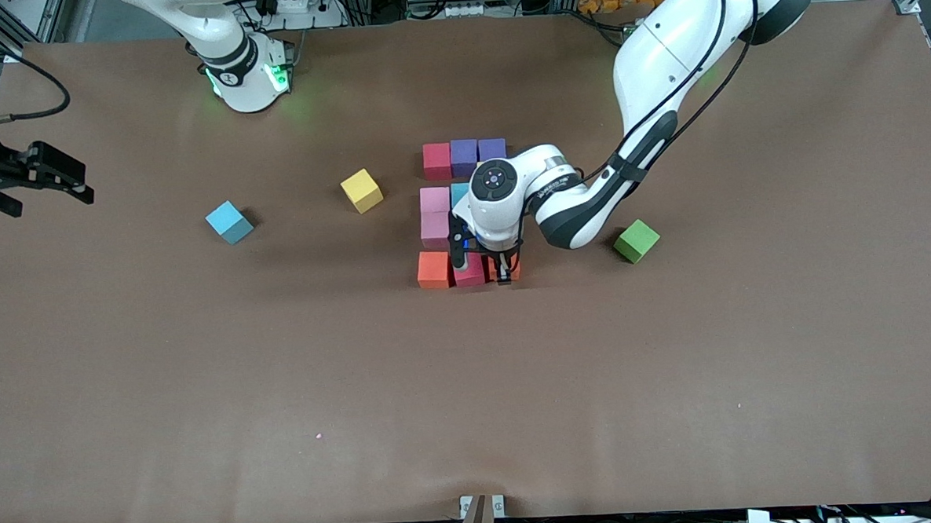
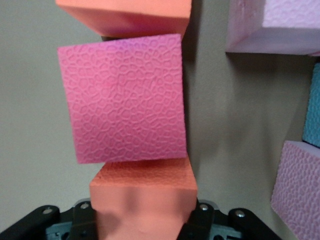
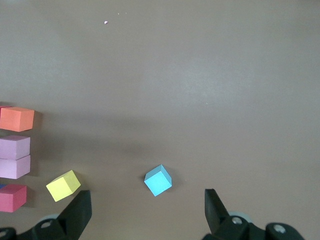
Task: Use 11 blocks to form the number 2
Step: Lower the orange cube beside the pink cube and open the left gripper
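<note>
My left gripper (image 1: 504, 274) (image 2: 142, 216) is shut on an orange cube (image 1: 510, 269) (image 2: 142, 195), low at the cluster's nearest row. That cube touches a deep pink-red cube (image 1: 470, 271) (image 2: 125, 100), and another orange cube (image 1: 434, 269) (image 2: 125, 15) follows. Farther back stand two pink cubes (image 1: 435, 214), a blue cube (image 1: 459, 191) partly under the wrist, then one red (image 1: 436, 160) and two purple cubes (image 1: 477, 153). A yellow cube (image 1: 361, 190) (image 3: 63, 185) and a sky-blue cube (image 1: 229, 222) (image 3: 158, 180) lie loose toward the right arm's end. My right gripper (image 1: 38, 182) (image 3: 146, 200) waits there, open.
A green cube (image 1: 636, 241) lies alone toward the left arm's end, beside the left arm's forearm (image 1: 588, 201). The brown table (image 1: 471, 387) stretches bare nearer the front camera.
</note>
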Available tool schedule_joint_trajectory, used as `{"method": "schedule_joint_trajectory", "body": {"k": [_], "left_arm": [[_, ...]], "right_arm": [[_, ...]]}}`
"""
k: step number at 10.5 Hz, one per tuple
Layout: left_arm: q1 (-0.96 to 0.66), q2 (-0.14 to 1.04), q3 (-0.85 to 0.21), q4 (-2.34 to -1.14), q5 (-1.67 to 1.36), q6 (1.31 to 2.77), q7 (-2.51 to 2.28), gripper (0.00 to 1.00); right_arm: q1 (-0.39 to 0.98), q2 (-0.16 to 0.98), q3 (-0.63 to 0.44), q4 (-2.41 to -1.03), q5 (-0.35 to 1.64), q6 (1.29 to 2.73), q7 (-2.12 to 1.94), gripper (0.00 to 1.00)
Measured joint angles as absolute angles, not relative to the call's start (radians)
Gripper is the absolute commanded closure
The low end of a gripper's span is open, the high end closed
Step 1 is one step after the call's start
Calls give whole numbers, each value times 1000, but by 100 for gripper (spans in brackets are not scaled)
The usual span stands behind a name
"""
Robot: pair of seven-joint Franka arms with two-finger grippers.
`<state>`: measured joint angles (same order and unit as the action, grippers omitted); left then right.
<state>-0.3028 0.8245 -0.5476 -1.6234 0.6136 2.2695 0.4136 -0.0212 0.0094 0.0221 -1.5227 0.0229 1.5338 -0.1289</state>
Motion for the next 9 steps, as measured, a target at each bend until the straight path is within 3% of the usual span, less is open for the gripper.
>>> {"method": "schedule_joint_trajectory", "body": {"k": [2,9], "left_arm": [[-309,825,-548,-1623,614,2269,414,0],[-294,818,-546,-1588,594,2226,412,0]], "right_arm": [[-21,11,24,-1522,23,1533,-129,0],[-21,11,28,-1520,23,1531,-129,0]]}}
